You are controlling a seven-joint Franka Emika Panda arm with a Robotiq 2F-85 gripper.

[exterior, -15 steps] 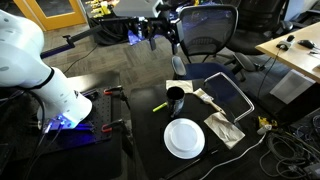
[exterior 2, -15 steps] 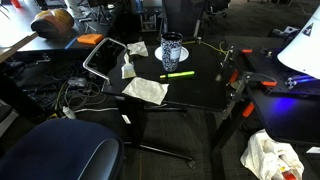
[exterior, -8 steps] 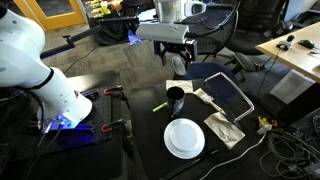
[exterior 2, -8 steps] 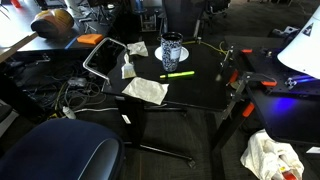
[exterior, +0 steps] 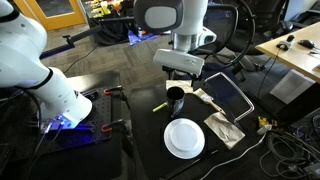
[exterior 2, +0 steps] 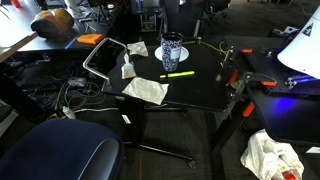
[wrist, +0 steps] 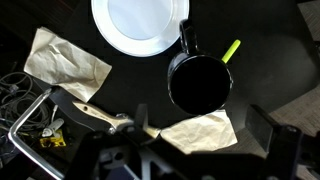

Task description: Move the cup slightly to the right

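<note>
The small dark cup stands on the black table, just behind the round white plate. In the wrist view the cup lies in the middle with its handle pointing toward the plate. My gripper hangs just above and behind the cup, apart from it. It is open and empty; its dark fingers frame the bottom of the wrist view. The cup also shows in an exterior view, where the gripper is not seen.
A yellow marker lies beside the cup. Crumpled napkins and a wire frame lie near the plate. Office chairs stand behind the table, and cables hang off its side.
The arm has swung in from the back and come down, so the gripper now hangs close above the cup. The cup, plate and marker have not moved.
</note>
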